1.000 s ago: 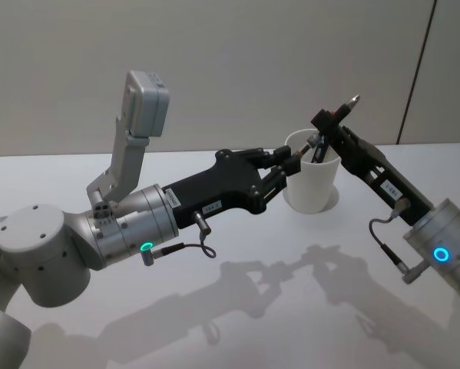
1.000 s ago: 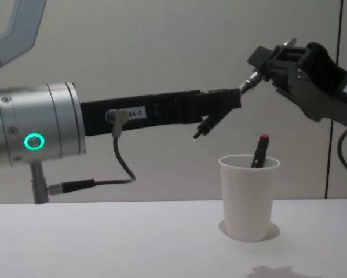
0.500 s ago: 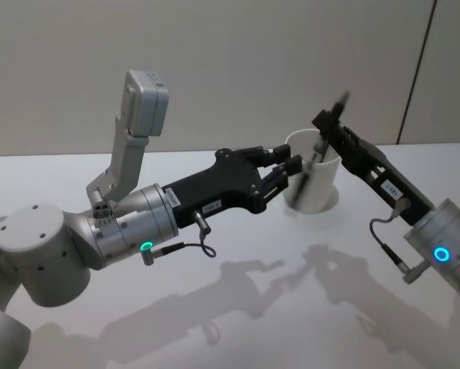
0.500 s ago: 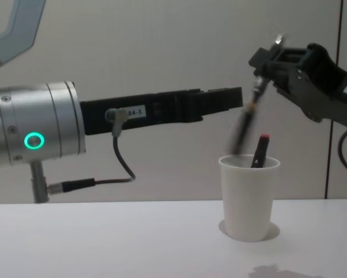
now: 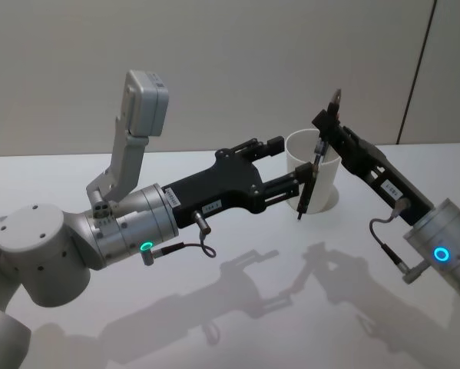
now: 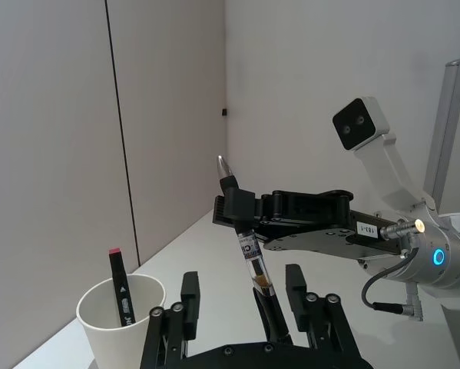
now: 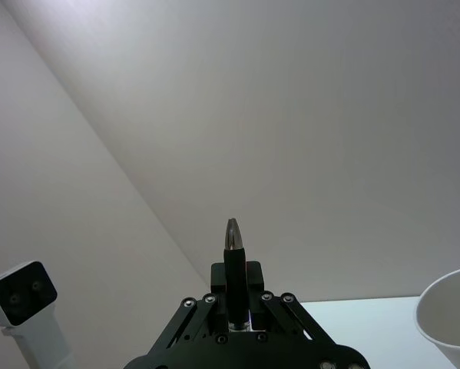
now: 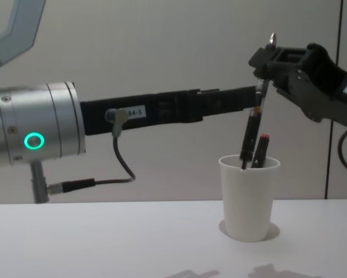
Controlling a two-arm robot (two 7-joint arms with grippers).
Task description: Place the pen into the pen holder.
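The pen (image 5: 316, 165) hangs nearly upright, with my right gripper (image 5: 325, 123) shut on its upper part, just below the metal tip. Its lower end (image 8: 243, 165) hangs in front of the pen holder (image 8: 248, 200), a white paper cup, on the side nearer me. My left gripper (image 5: 289, 161) reaches in from the left and is open, its fingers (image 6: 293, 280) standing on either side of the pen (image 6: 251, 261) without gripping it. The pen's lower end is outside the cup (image 5: 325, 188).
A black marker with a red cap (image 8: 260, 149) stands inside the cup (image 6: 107, 338). The cup sits on a white table (image 5: 237, 323) before a plain wall. Both arms crowd the space above and to either side of the cup.
The pen has swung in my right gripper from slanting down toward my left gripper to hanging almost straight down in front of the cup. My left gripper's fingers have spread apart.
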